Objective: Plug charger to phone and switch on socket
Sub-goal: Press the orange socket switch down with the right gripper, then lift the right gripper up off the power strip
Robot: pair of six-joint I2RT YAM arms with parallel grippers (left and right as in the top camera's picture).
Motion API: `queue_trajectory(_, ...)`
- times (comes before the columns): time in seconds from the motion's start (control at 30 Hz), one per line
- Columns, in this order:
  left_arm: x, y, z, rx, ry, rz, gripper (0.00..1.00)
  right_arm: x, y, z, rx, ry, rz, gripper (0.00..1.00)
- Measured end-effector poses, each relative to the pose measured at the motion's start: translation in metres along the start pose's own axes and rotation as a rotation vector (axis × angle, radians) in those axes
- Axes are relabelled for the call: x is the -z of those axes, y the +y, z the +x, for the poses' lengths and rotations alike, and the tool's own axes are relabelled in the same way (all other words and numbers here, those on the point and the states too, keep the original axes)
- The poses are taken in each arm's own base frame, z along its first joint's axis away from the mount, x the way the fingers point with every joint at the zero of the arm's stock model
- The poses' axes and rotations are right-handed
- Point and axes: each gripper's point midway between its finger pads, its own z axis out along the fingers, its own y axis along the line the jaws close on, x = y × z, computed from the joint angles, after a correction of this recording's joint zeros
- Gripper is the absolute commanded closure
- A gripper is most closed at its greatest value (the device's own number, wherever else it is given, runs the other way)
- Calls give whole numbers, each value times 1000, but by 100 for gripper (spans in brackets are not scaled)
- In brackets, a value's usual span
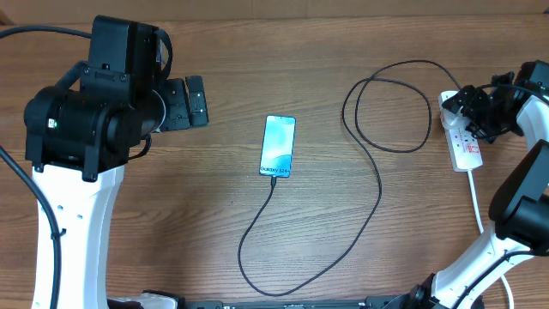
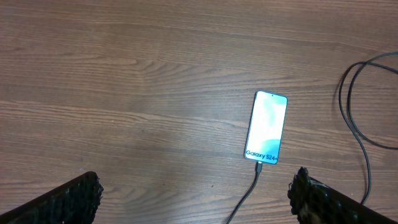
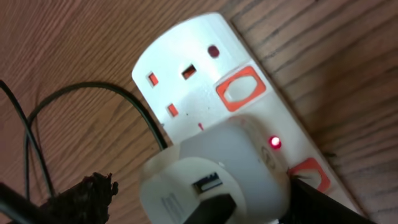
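just beneath right hand [image 3: 200,202], the socket [image 3: 193,68]

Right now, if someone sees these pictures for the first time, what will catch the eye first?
The phone, its screen glowing blue, lies at the centre of the overhead view with the black cable plugged into its near end. The cable loops right toward the white strip on the right side, where a white adapter sits in a socket and a red light glows beside it.
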Motion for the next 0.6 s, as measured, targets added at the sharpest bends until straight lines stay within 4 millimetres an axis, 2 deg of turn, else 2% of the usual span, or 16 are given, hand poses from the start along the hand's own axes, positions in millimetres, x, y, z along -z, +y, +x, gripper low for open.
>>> queue_trajectory(0.17,0,0,0,0,0,0,0,4,-2,10,-73,48,16,12)
queue_trajectory(0.3,0,0,0,0,-1,-3,0,10,-12,15,-119,61,62,12)
queue_trajectory(0.4,0,0,0,0,-1,-3,0,23,-20,15,-147,44,117,12)
queue_trajectory(0.47,0,0,0,0,-1,-3,0,44,-16,13,-144,7,131,12)
queue_trajectory(0.57,0,0,0,0,-1,-3,0,89,1,9,-125,-82,126,12)
queue_trajectory(0.6,0,0,0,0,-1,-3,0,109,8,10,-115,-117,121,0)
